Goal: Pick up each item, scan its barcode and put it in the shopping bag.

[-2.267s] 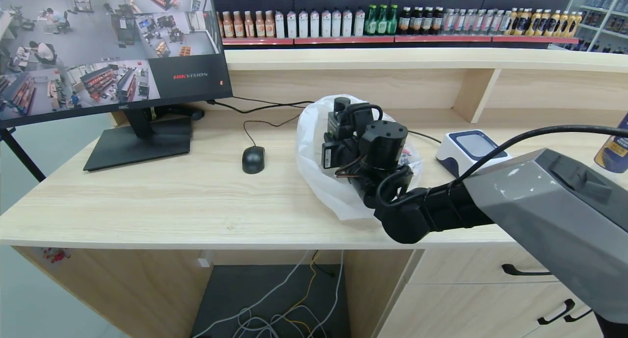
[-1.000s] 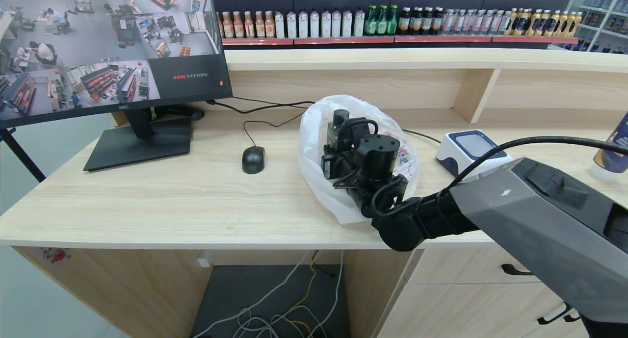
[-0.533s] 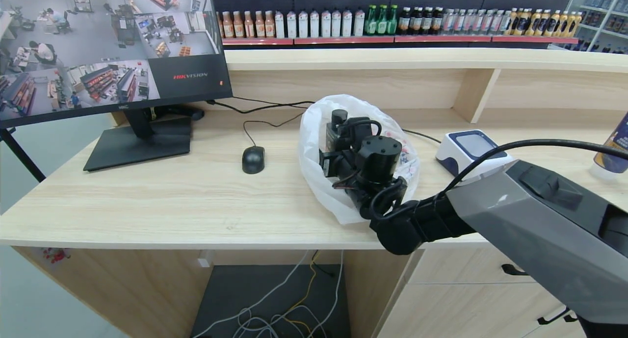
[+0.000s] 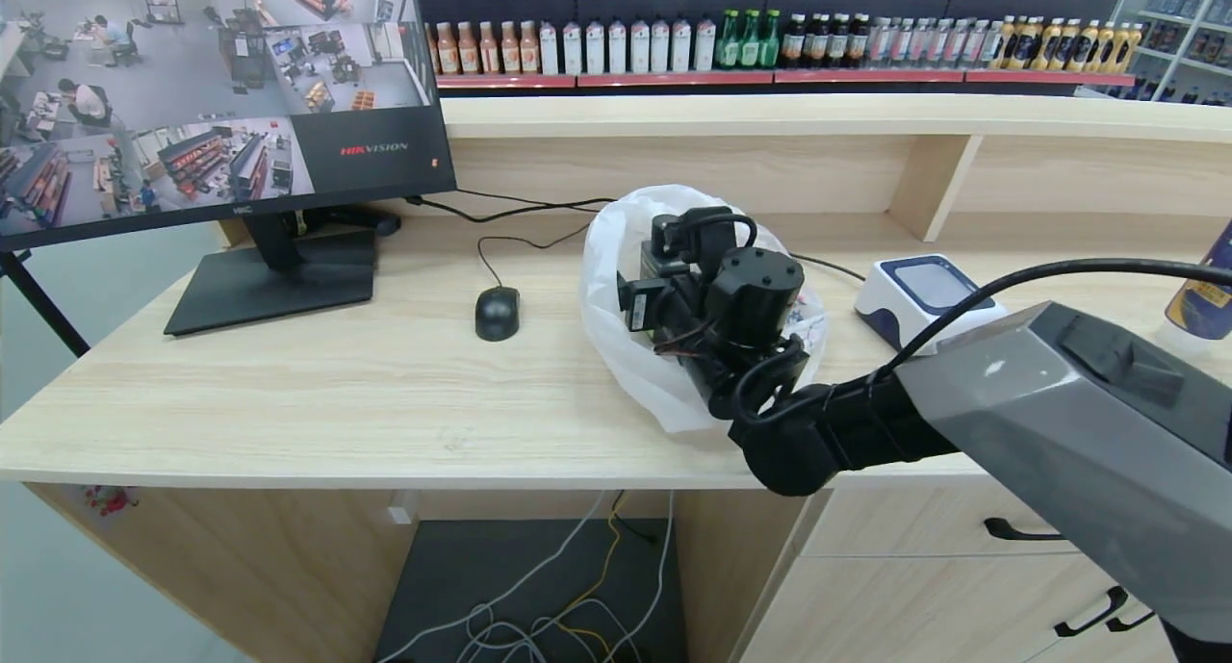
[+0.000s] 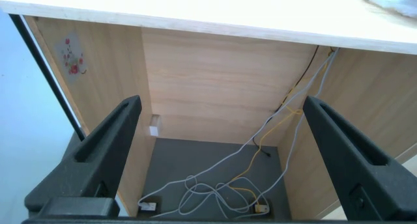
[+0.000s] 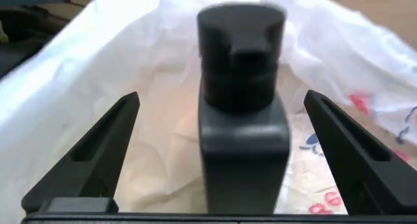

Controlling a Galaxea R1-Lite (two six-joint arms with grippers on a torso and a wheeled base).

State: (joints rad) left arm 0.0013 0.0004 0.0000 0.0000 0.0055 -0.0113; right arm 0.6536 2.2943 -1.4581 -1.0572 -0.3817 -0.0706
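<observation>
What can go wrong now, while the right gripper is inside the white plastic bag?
The open right gripper sits in the thin white plastic shopping bag; a finger may snag the film on withdrawal and drag the bag. The dark capped container standing between its fingers could topple if brushed.

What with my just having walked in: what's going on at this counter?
The robot's right gripper hangs open in the mouth of the white shopping bag on the counter, with a dark capped bottle between its fingers, untouched. The scanner sits beside the bag. The left gripper hangs open below the counter's edge.
</observation>
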